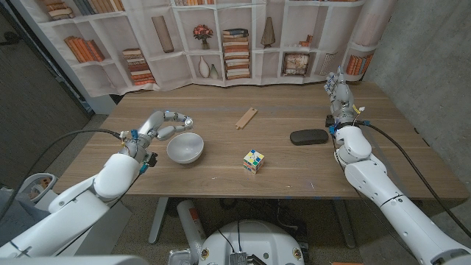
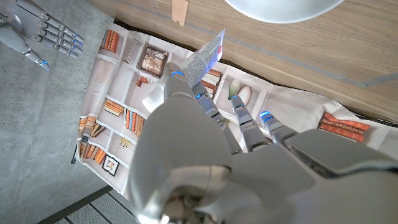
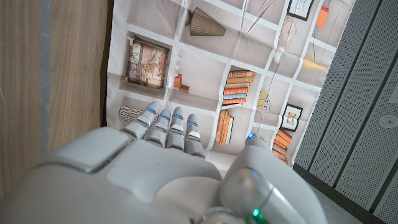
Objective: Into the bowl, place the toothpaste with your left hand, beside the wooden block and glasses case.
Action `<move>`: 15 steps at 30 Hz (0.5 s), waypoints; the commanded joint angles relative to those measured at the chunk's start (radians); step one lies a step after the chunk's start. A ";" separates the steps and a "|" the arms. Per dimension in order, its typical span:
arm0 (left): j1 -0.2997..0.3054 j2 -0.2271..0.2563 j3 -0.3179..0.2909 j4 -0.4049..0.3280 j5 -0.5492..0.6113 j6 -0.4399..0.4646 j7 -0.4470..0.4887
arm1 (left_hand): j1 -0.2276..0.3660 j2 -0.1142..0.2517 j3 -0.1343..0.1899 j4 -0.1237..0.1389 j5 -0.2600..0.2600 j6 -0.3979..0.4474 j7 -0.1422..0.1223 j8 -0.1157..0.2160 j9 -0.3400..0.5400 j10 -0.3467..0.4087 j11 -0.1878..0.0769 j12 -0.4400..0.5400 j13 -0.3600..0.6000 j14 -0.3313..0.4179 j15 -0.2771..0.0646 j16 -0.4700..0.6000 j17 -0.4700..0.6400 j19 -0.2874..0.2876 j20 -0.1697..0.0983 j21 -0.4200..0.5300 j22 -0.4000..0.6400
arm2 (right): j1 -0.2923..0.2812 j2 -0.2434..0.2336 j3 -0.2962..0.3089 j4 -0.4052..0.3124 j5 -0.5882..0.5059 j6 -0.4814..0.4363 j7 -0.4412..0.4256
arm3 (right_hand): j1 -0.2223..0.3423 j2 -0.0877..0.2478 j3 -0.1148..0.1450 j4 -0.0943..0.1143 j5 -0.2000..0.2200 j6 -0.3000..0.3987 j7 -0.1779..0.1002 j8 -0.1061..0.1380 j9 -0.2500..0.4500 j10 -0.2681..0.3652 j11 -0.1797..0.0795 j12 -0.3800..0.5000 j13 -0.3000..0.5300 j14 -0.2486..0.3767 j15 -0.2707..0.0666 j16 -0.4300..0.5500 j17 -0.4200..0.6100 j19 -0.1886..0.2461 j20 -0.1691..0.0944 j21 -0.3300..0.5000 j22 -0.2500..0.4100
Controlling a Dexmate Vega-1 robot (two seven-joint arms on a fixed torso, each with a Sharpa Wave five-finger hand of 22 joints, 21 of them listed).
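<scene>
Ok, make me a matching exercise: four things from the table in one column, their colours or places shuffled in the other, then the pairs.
Things:
1. bowl
2. glasses case
3. wooden block
4. toothpaste

Descriptions:
A. dark, lying near the right hand
B. held in the left hand
C. white, beside the left hand
D. pale strip, mid-table toward the far edge

Pairs: 1-C, 2-A, 3-D, 4-B
</scene>
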 commanded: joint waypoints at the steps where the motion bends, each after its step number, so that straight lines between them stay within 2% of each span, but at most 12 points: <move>1: 0.048 -0.034 -0.035 -0.038 0.022 0.034 -0.016 | 0.008 0.002 0.001 0.001 -0.004 0.009 -0.001 0.005 0.004 0.005 0.001 0.000 0.001 0.010 -0.135 0.001 0.002 0.000 0.009 0.005 0.002 | -0.008 -0.005 0.007 -0.002 0.008 0.006 -0.001 | 0.006 -0.005 -0.004 0.004 0.004 0.009 -0.001 0.000 0.002 0.010 0.002 0.001 0.003 0.010 0.001 -0.003 0.001 0.008 -0.002 -0.003 0.003; 15: 0.080 -0.066 -0.060 -0.063 0.044 0.073 -0.025 | 0.010 0.002 0.004 0.002 -0.009 0.009 -0.001 0.003 0.004 0.005 0.001 0.000 0.001 0.011 -0.136 0.002 0.002 0.001 0.009 0.005 0.003 | -0.006 -0.018 0.015 -0.008 0.017 -0.005 0.007 | 0.006 -0.005 -0.005 0.003 0.004 0.010 0.000 0.000 0.002 0.010 0.001 0.001 0.003 0.011 0.000 -0.003 0.001 0.010 -0.002 -0.007 0.003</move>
